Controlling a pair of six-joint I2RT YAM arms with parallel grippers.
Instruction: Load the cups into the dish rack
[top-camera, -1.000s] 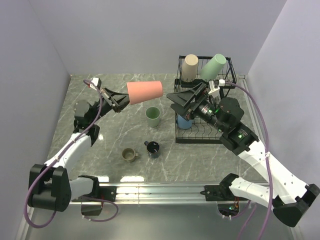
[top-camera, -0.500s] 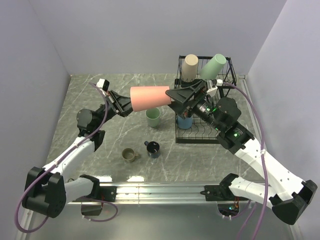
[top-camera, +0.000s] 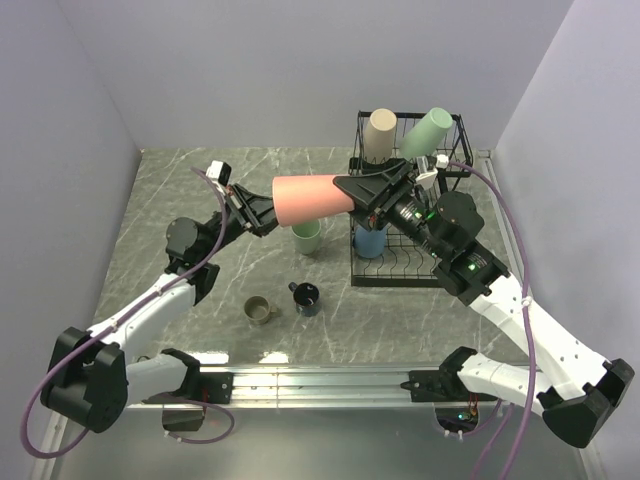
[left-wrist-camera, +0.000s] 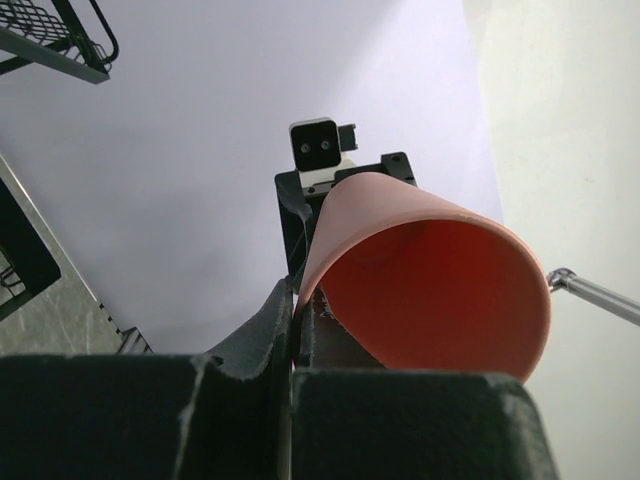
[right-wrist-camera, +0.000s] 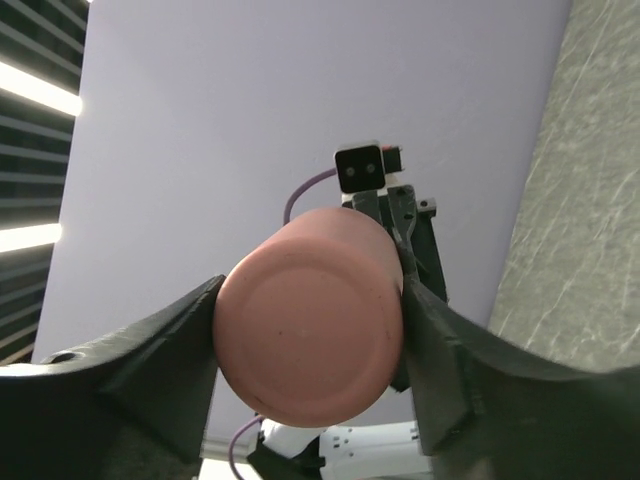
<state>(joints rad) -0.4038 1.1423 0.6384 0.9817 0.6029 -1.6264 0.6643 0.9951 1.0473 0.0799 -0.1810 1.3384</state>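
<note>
Setting: a grey-green marbled table (top-camera: 300, 165) enclosed by plain pale lavender walls (top-camera: 250, 70).

Left gripper (top-camera: 262, 212): clenched on the rim of the salmon-pink tumbler (top-camera: 310, 198). In the left wrist view the two fingers pinch the cup wall at its lip (left-wrist-camera: 295, 330).

Right gripper (top-camera: 352, 190): closed against the tumbler's base. In the right wrist view its fingers press the two sides of the flat bottom (right-wrist-camera: 310, 290).

The salmon-pink tumbler lies horizontal in the air above the table, held between both grippers. Its mouth is toward 9 o'clock and its base toward 3 o'clock.

Surroundings, read from that tumbler in the overhead view:
- Upright pale green tumbler (top-camera: 306, 234), on the table at 6 o'clock.
- Dark navy mug (top-camera: 306, 297) and olive-tan mug (top-camera: 259, 310), farther out at 6 to 7 o'clock.
- Dish rack (top-camera: 400, 272), standing at 3 o'clock.
- Blue tumbler (top-camera: 369, 242), in the rack's lower tier.
- Beige tumbler (top-camera: 380, 135) and tilted pale green tumbler (top-camera: 427, 133), in the rack's top tier at 1 to 2 o'clock.
</note>
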